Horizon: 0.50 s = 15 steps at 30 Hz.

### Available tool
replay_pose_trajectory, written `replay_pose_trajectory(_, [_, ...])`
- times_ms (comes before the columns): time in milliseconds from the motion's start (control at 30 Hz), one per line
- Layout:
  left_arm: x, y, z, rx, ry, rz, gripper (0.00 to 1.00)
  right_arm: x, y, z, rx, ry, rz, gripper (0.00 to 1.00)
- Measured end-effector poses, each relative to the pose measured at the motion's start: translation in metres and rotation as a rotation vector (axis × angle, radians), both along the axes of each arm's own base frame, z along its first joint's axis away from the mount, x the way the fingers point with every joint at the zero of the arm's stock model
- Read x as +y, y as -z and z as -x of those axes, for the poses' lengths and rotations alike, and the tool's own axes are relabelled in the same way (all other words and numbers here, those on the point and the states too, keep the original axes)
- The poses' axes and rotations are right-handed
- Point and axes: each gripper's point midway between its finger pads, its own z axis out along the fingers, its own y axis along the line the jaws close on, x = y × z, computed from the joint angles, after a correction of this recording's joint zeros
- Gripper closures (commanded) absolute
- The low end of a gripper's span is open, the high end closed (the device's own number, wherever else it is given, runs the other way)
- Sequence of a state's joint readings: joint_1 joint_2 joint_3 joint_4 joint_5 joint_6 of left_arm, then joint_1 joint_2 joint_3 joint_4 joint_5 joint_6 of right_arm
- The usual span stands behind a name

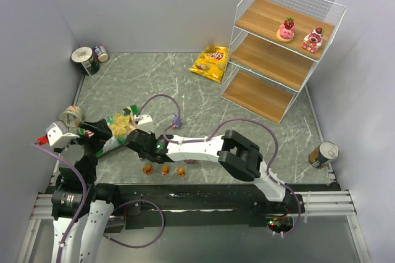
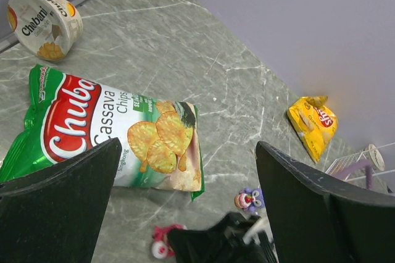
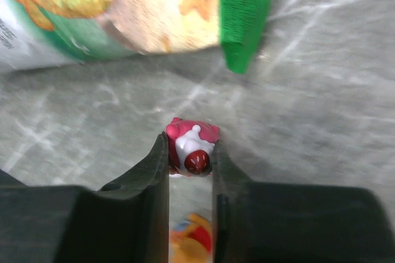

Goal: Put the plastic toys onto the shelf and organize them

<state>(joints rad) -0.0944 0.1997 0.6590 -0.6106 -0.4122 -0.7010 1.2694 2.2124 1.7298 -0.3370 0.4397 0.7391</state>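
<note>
Right wrist view has the pink strawberry toy [image 3: 192,134] pinched between the two fingers of the right gripper [image 3: 189,144]. The jaws are closed down to just the toy's width. Can't tell if it's sitting on the desk or lifted a bit. It's close to the near edge, left of the middle, just off the corner of the green chip bag [image 2: 111,133]. An orange toy [image 3: 191,244] shows blurry below the fingers.

From the top, three orange toys [image 1: 165,169] sit in a row along the near edge, and two more strawberry toys [image 1: 286,28] are side by side on the top board of the shelf [image 1: 244,4] in the far right corner. A purple toy [image 2: 250,200] sits just past the bag's end.

The left gripper [image 2: 187,146] hangs over the green bag near the left edge, jaws spread wide, holding nothing. A yellow chip bag [image 1: 211,62] lies near the far edge beside the shelf, a yogurt cup [image 2: 44,23] lies tipped over by the left edge, and there are cans [image 1: 86,59] in the far left corner.
</note>
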Motion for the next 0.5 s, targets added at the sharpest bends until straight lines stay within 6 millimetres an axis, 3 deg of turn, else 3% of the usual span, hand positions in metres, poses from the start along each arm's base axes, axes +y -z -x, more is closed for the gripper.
replay_pose_trajectory(200, [-0.001,0.000,0.000,0.000,0.005,0.000,0.04,-0.049,-0.016,0.001,-0.061,-0.031,0.069,1.00])
replay_pose_trajectory(300, [-0.002,0.000,0.000,0.000,0.009,0.001,0.04,-0.081,-0.048,-0.006,-0.109,-0.034,0.059,1.00])
replay_pose_trajectory(500, [-0.004,0.000,-0.001,0.001,0.026,0.000,0.04,-0.146,-0.130,-0.037,-0.202,0.043,-0.092,1.00])
